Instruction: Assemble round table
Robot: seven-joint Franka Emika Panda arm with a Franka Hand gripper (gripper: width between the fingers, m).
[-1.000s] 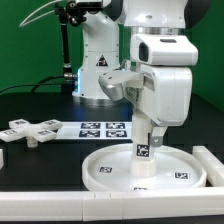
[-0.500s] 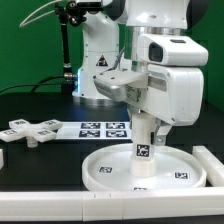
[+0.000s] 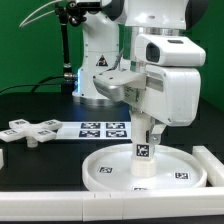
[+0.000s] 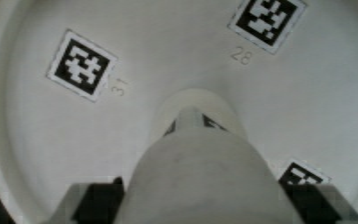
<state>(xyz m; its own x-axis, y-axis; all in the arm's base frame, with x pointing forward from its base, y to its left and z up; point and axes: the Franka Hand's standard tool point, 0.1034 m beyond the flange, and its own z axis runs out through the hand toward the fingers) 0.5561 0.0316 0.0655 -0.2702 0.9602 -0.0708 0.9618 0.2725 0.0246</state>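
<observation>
The large rimmed round disc (image 3: pixel 100 172) lies flat on the black table at the front. The short thick cylinder post (image 3: pixel 142 160) stands upright at its middle, tag facing the camera. My gripper (image 3: pixel 145 133) hangs straight over the post with its fingers on either side of the top. In the wrist view the post (image 4: pixel 202 150) runs between the two black fingers (image 4: pixel 96 200), and my gripper (image 4: pixel 208 205) is closed on it. The disc's tagged face (image 4: pixel 51 130) fills the view beneath. The cross-shaped piece (image 3: pixel 30 130) lies at the exterior view's left.
The marker board (image 3: pixel 103 128) lies flat behind the disc. A white rail (image 3: pixel 212 165) stands along the disc's right side, and another rail end (image 3: pixel 3 158) shows at the left edge. The robot base (image 3: pixel 100 75) stands at the back.
My hand has turned slightly over the last second. The post's tag has kept its place. Since half a second ago only my fingers have moved, closing on the post.
</observation>
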